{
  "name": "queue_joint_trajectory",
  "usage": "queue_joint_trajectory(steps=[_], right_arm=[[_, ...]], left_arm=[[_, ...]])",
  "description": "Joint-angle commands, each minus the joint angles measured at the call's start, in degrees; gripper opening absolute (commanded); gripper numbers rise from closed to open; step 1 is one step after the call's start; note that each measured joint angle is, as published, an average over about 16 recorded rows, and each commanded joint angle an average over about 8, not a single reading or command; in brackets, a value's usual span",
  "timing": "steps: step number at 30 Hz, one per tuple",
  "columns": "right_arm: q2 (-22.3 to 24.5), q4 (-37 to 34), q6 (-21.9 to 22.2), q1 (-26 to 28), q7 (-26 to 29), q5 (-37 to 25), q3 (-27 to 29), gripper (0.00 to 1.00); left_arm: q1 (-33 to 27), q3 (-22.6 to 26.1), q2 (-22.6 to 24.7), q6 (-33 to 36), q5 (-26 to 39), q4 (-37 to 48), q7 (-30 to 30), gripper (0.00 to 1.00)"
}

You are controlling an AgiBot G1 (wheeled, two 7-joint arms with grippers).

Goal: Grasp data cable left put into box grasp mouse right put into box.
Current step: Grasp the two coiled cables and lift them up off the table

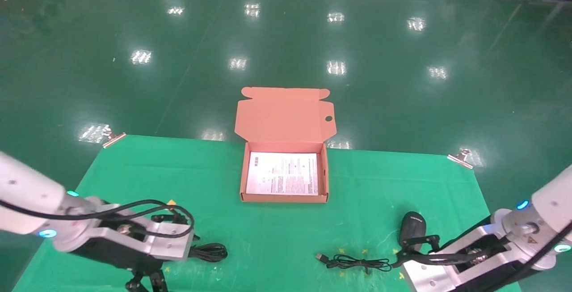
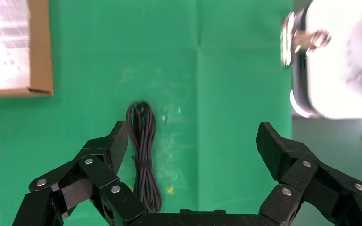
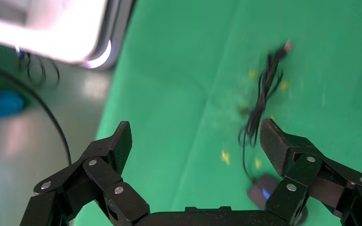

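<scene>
Left gripper [image 2: 191, 141]: black fingers spread wide, high over the green mat [image 1: 268, 234], nothing between them; sits at about 8 o'clock from the box.
Data cable [image 2: 143, 155]: black oval bundle flat on the mat, well below the left fingers.
Right gripper [image 3: 195, 141]: also wide apart and holding nothing, roughly 4 o'clock from the box.
Mouse [image 1: 412, 226]: black, on the mat near the right gripper, cord [image 1: 353, 263] trailing off toward 9 o'clock.
Box [image 1: 243, 180]: orange-brown cardboard, lid open, white leaflet [image 1: 283, 173] inside.
</scene>
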Motion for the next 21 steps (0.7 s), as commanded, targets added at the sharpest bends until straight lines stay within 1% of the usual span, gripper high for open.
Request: queue_joint_trajectory(steps=[1, 6, 11, 16, 21], right_arm=[[-1.6, -1.3, 0.3, 1.5, -0.8, -2.4, -2.9, 1.00], [-3.9, -3.8, 4.5, 0.5, -1.2, -7.4, -4.9, 1.00], [-5.3, -5.1, 9.6, -1.7, -1.3, -11.0, -5.8, 1.00], [-6.3, -6.8, 13.8, -3.6, -1.4, -12.5, -5.9, 1.00], [-7.5, -9.1, 16.9, -5.0, -2.7, -12.9, -5.8, 1.00]], left_arm=[[-0.5, 1.6, 1.0, -0.6, 3.1, 0.0, -0.4, 1.00], [0.5, 3.7, 2.9, -3.4, 8.6, 1.1, -2.6, 1.00], [1.5, 4.8, 4.7, -6.3, 12.1, 4.1, -4.8, 1.00], [2.1, 5.3, 6.6, -9.2, 14.5, 7.8, -6.3, 1.00], [2.4, 5.4, 8.4, -11.7, 15.6, 12.1, -7.0, 1.00]])
